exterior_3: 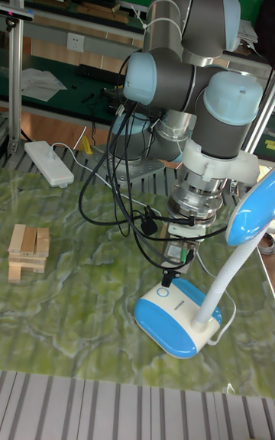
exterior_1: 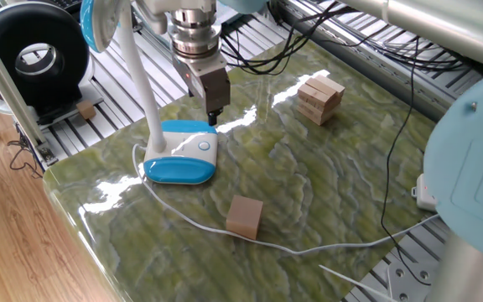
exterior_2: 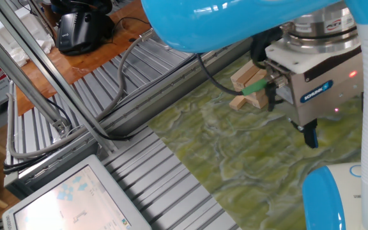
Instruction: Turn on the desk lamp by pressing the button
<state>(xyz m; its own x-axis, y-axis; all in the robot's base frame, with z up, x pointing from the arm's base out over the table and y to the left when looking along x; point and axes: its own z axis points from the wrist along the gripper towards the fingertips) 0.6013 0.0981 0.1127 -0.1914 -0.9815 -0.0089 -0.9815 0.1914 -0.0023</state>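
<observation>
The desk lamp stands at the table's left: a white and blue base [exterior_1: 180, 153], a white neck [exterior_1: 139, 75] and a blue-rimmed head [exterior_1: 99, 21]. Its round white button [exterior_1: 204, 146] lies on top of the base at the right end. My gripper [exterior_1: 213, 118] points down just behind that end of the base, a little above it. In the tall fixed view the gripper [exterior_3: 169, 281] hangs close above the button [exterior_3: 161, 293] with its fingertips pressed together and nothing held. In the other fixed view the gripper [exterior_2: 312, 135] hovers over the table beside the lamp head [exterior_2: 328, 198].
A stack of wooden blocks [exterior_1: 319, 98] sits at the back of the table and a single wooden cube [exterior_1: 245, 216] near the front. The lamp's white cord [exterior_1: 309, 249] runs across the front to a power strip [exterior_1: 422, 191]. A black ring fan [exterior_1: 32, 54] stands off the table's left.
</observation>
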